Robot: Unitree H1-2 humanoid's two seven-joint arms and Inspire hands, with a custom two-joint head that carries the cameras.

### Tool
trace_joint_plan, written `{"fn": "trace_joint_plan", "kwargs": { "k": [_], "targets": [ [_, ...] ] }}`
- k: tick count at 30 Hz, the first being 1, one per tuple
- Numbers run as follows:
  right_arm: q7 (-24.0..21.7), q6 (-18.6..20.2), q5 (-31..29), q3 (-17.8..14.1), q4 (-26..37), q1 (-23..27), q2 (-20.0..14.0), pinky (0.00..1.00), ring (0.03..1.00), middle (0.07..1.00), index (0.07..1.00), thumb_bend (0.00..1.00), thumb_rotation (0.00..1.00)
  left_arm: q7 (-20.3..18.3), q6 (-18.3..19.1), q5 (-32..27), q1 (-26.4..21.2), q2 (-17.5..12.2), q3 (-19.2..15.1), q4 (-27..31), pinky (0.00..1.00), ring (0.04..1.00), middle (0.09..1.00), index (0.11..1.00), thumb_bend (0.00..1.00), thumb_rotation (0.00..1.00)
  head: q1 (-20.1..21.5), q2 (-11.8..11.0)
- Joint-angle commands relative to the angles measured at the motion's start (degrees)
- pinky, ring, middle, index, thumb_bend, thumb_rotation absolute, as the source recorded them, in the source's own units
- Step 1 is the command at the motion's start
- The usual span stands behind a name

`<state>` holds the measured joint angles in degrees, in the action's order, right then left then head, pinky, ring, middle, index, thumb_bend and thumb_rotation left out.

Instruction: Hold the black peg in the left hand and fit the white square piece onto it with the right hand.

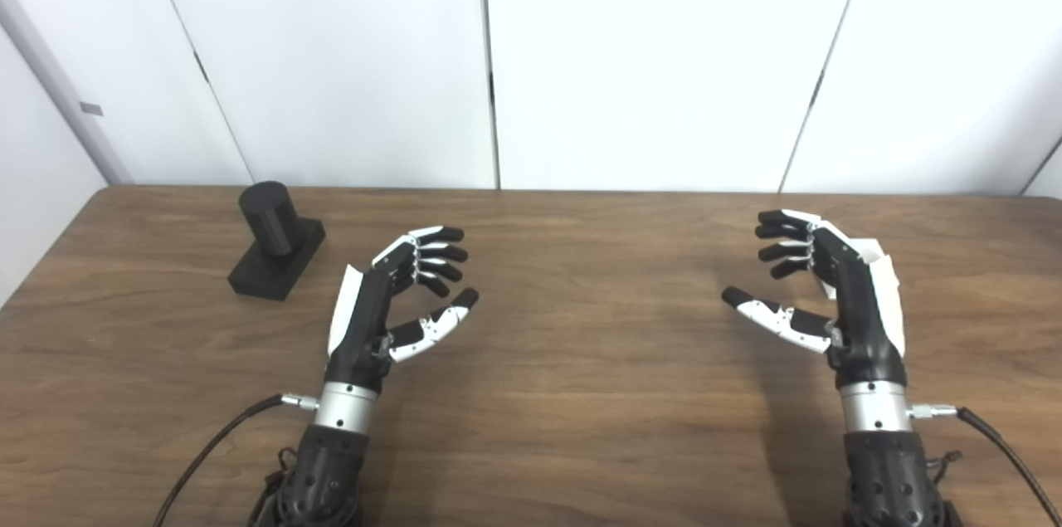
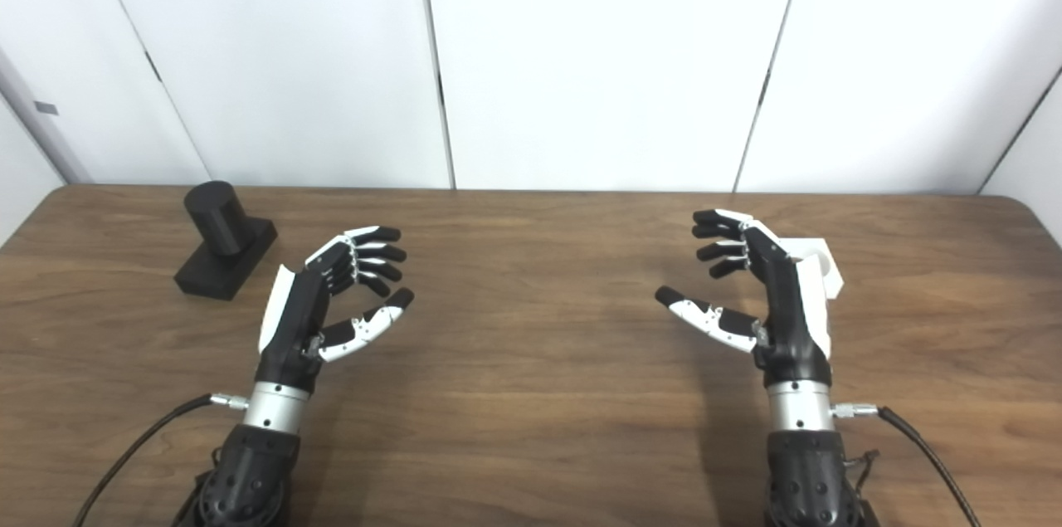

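Wooden table (image 1: 581,394), black peg (image 1: 274,249) untouched, robot hands apparently empty

A black peg (image 1: 276,249) and white square piece (image 2: 817,261) sit on the brown wood-grain table (image 1: 581,394).

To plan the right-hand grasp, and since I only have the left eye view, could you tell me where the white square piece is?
Observer: In the right eye view the white square piece lies on the table, just past the back of the right robot hand, on its outer side.
Operator: Thank you. Is the robot hand holding it?
Observer: No. The piece shows clear of the open fingers, which curl away from it towards the table's middle.
Operator: Can you see its hole?
Observer: Only a curved edge on top, possibly the hole; too small to be sure.
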<state>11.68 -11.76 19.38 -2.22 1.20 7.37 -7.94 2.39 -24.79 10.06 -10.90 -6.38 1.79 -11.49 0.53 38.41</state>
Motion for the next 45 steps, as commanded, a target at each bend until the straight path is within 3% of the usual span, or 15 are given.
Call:
{"fn": "trace_joint_plan", "kwargs": {
  "k": [1, 13, 19, 24, 25, 30, 37, 45],
  "targets": [
    [0.3, -2.7, 0.0, 0.1, 1.1, 1.8, -0.3, 0.48, 0.581, 0.659, 0.679, 0.56, 0.01, 0.8, -2.0, 0.1, -1.7, -0.5, -0.1, 1.0, 0.47, 0.575, 0.644, 0.703, 0.5, 0.0, 0.1, 0.0],
    [0.2, -2.2, 0.3, 0.2, 1.4, 1.6, -0.2, 0.48, 0.579, 0.659, 0.677, 0.56, 0.02, 0.8, -2.1, 0.0, -1.8, -0.6, 0.2, 0.8, 0.49, 0.58, 0.645, 0.702, 0.49, 0.0, -0.5, -0.1],
    [-0.1, -2.8, 0.0, -0.1, 1.1, 1.3, -1.1, 0.48, 0.583, 0.655, 0.676, 0.56, 0.01, 1.9, -2.1, 1.9, -1.7, -0.6, 2.1, 0.7, 0.47, 0.581, 0.65, 0.696, 0.49, 0.0, -7.0, -1.8],
    [-1.1, -3.2, -2.6, -1.1, 1.0, 0.6, -2.4, 0.49, 0.595, 0.666, 0.683, 0.55, 0.0, 3.5, -2.0, 3.8, -1.2, 1.5, 3.6, -0.1, 0.46, 0.582, 0.652, 0.689, 0.51, 0.0, -16.8, -5.6],
    [-1.2, -3.2, -3.0, -1.3, 1.0, 0.5, -2.6, 0.49, 0.597, 0.667, 0.685, 0.55, 0.0, 3.9, -2.0, 4.4, -1.2, 1.8, 3.8, -0.3, 0.46, 0.584, 0.65, 0.688, 0.51, 0.0, -16.8, -5.6],
    [-1.8, -0.5, -3.5, -2.0, 3.0, -0.1, -2.8, 0.5, 0.606, 0.674, 0.689, 0.53, 0.0, 6.0, -2.1, 6.7, -1.5, 3.3, 5.3, -1.8, 0.44, 0.589, 0.649, 0.687, 0.51, 0.0, -22.1, -8.4],
    [-3.0, 3.8, -3.6, -2.2, 6.4, -0.8, -2.3, 0.45, 0.584, 0.656, 0.668, 0.52, 0.0, 7.2, -2.1, 7.4, -1.8, 4.3, 5.7, -3.0, 0.45, 0.584, 0.644, 0.673, 0.52, 0.0, -22.4, -8.9],
    [-3.3, 4.4, -3.0, -1.9, 7.4, -1.0, -2.0, 0.44, 0.57, 0.647, 0.657, 0.51, 0.0, 8.8, -2.1, 7.6, -2.1, 3.5, 6.7, -3.4, 0.45, 0.593, 0.65, 0.668, 0.52, 0.0, -22.4, -9.2]
  ]
}}
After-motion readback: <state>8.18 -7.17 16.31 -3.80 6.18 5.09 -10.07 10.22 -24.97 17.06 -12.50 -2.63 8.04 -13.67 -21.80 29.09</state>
